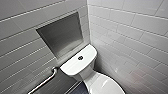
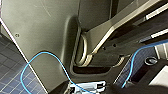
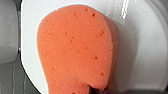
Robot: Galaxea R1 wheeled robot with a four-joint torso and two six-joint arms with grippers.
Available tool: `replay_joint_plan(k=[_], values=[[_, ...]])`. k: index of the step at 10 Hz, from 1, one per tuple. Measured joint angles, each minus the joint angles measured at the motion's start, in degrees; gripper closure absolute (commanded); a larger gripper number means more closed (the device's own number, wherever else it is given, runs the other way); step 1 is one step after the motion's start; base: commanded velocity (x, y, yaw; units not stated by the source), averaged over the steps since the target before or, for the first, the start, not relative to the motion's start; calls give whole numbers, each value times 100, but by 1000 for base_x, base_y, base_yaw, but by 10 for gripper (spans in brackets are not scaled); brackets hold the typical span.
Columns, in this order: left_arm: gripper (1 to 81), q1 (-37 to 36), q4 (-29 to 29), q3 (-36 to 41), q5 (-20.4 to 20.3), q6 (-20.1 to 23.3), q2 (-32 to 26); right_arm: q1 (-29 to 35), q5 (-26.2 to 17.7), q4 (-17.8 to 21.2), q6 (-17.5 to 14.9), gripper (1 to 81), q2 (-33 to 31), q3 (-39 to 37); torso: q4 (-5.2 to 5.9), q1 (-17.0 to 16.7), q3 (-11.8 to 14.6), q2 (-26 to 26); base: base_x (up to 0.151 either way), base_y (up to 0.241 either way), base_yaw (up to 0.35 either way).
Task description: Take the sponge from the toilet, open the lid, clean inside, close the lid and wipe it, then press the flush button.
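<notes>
Starting nearest, we see the sponge point(image 3: 75, 50) large before the right wrist camera, its one end nipped by something dark that we take for the right claw point(image 3: 96, 89), closed on it. The hold looks to be at that end only, so the soft block could fold or slide free once pressed on glossy ceramic. Under it lies the white toilet point(image 3: 145, 55), whose rounded edge falls away to grey tiles just beside, so a dropped sponge might tumble off. Of the left claw point(image 2: 87, 88) we cannot tell open from closed; a loose blue cable point(image 2: 50, 60) loops near it and might snag. Farther on, the lid point(image 1: 106, 86) appears down, then comes the tank top point(image 1: 75, 65) with the flush button point(image 1: 80, 58). Room is tight: a tiled wall point(image 1: 130, 37) crowds one side, a grab rail point(image 1: 46, 81) and recessed niche point(image 1: 62, 35) the other, so an elbow could strike.
</notes>
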Motion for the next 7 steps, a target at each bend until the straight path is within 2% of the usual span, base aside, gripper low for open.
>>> replay_joint_plan(k=[3, 7], values=[[10, 0, 2, 0, 2, 1, 24, -479, 355, 56, 1, 811, -373, 176, 0, 0, 0, 0, 0, 0, 0], [10, 0, 7, 0, -1, 0, 24, -1108, 901, 140, 1, 811, -538, 215, 0, 0, 0, 0, 0, 0, 0]])
